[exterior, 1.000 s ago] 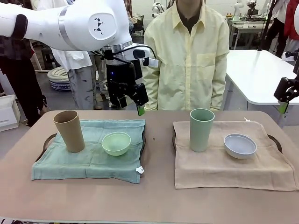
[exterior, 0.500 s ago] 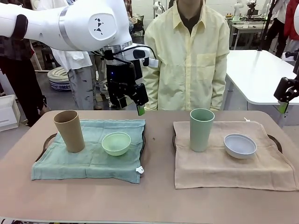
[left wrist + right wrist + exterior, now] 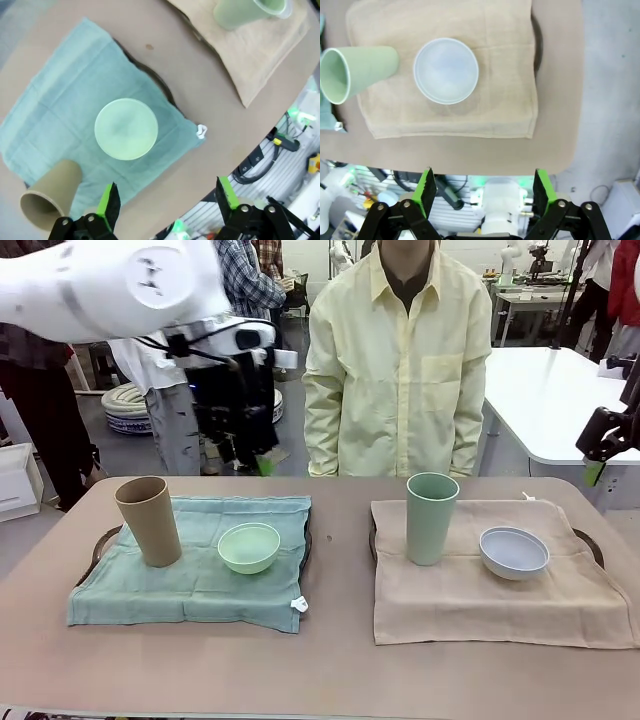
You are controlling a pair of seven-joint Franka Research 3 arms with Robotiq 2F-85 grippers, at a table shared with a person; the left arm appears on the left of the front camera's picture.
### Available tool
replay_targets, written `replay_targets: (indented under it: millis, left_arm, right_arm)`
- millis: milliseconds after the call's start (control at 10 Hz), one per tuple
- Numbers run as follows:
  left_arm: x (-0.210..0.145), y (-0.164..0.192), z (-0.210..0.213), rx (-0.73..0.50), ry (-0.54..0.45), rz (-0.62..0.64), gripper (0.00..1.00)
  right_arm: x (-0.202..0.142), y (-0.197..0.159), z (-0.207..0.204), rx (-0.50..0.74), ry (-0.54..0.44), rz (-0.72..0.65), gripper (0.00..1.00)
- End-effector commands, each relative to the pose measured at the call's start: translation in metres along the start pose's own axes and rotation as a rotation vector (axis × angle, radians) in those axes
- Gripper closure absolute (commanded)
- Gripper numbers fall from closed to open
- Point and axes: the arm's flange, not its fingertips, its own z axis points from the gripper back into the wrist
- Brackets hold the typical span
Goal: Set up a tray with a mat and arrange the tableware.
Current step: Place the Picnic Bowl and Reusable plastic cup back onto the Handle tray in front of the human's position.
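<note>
- On the table's left half: tan tumbler [image 3: 148,520] and mint bowl [image 3: 248,547] on the green mat [image 3: 190,575] over its tray [image 3: 99,548].
- Right half: pale green tumbler [image 3: 431,517] and whitish-blue bowl [image 3: 514,552] on the tan mat [image 3: 500,590].
- Left gripper [image 3: 240,455] above the far edge, fingers spread, empty.
- Right gripper [image 3: 482,192] off the right edge, fingers spread, empty.

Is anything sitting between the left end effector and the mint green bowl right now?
Nothing visible. The left end effector hangs open above the mint green bowl, with clear air between them.
</note>
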Motion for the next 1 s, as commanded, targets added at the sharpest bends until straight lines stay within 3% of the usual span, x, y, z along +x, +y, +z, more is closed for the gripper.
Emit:
replay_targets:
  millis: [0, 300, 600, 900]
  left_arm:
    - [-0.036, 0.027, 0.009, -0.041, -0.029, 0.073, 0.00]
    - [-0.078, 0.065, 0.032, -0.129, -0.082, 0.154, 0.00]
    - [-0.134, 0.125, 0.046, -0.372, -0.224, 0.200, 0.00]
    - [-0.185, 0.178, 0.049, -0.536, -0.330, 0.308, 0.00]
  right_arm:
    - [-0.009, -0.024, 0.001, 0.111, 0.020, -0.036, 0.00]
    - [-0.019, -0.054, 0.008, 0.229, 0.037, -0.064, 0.00]
    - [-0.028, -0.091, 0.012, 0.339, 0.057, -0.095, 0.00]
    - [-0.048, -0.144, 0.004, 0.472, 0.069, -0.143, 0.00]
